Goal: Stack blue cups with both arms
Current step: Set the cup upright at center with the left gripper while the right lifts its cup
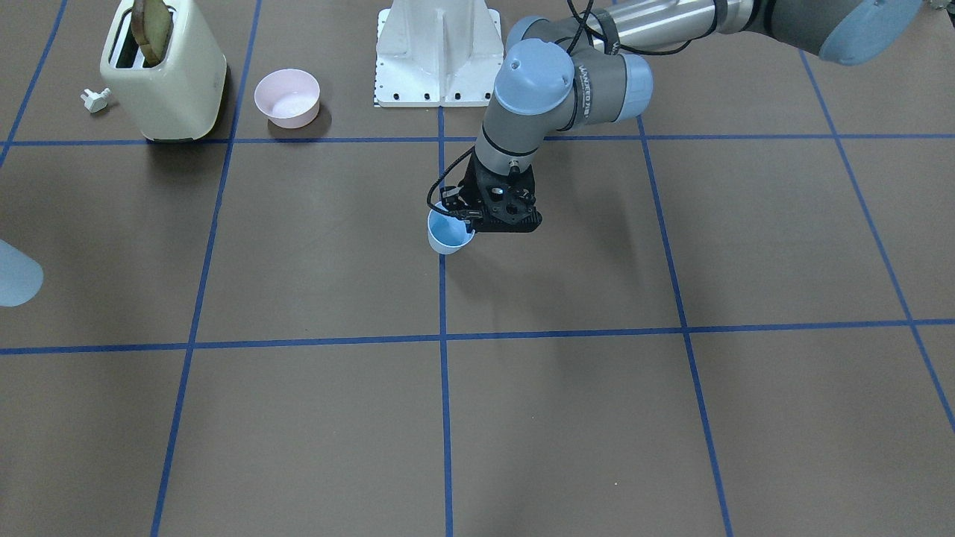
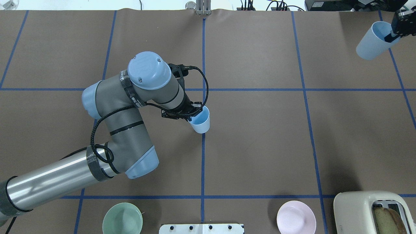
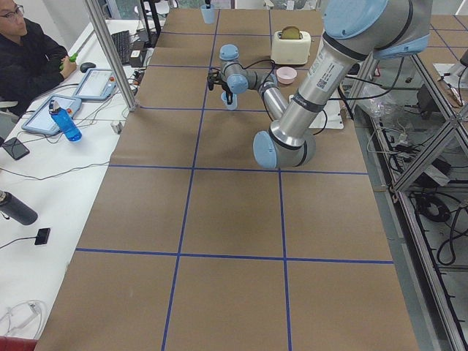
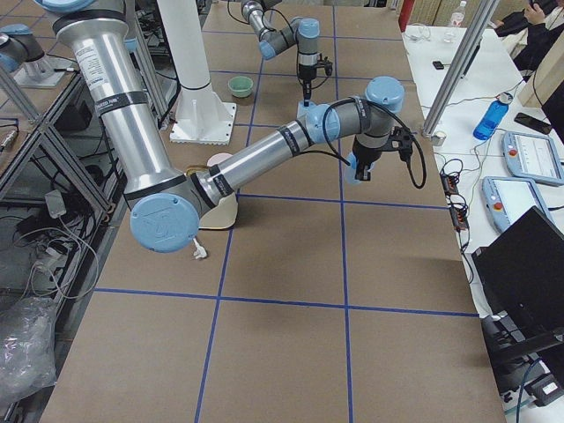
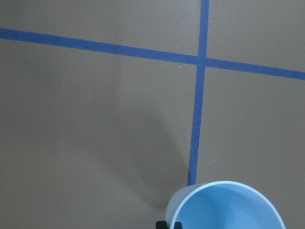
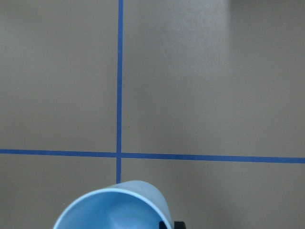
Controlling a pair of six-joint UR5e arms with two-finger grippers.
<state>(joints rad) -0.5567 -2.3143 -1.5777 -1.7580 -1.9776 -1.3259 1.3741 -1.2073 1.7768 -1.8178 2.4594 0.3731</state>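
Note:
My left gripper (image 2: 191,114) is shut on the rim of a pale-blue cup (image 2: 200,122) near the table's middle, on the centre tape line. The cup is upright and low over the table; I cannot tell whether it touches. It shows in the front view (image 1: 450,233) and the left wrist view (image 5: 228,206). My right gripper (image 2: 395,34) is shut on the rim of the second blue cup (image 2: 373,41), held tilted above the table at the far right. That cup shows at the front view's left edge (image 1: 15,272) and in the right wrist view (image 6: 114,207).
A cream toaster (image 2: 373,213) with toast and a pink bowl (image 2: 296,217) stand near the robot's base on its right. A mint-green bowl (image 2: 122,218) is on its left. The white pedestal (image 1: 438,52) is between them. A small white plug (image 1: 95,98) lies by the toaster.

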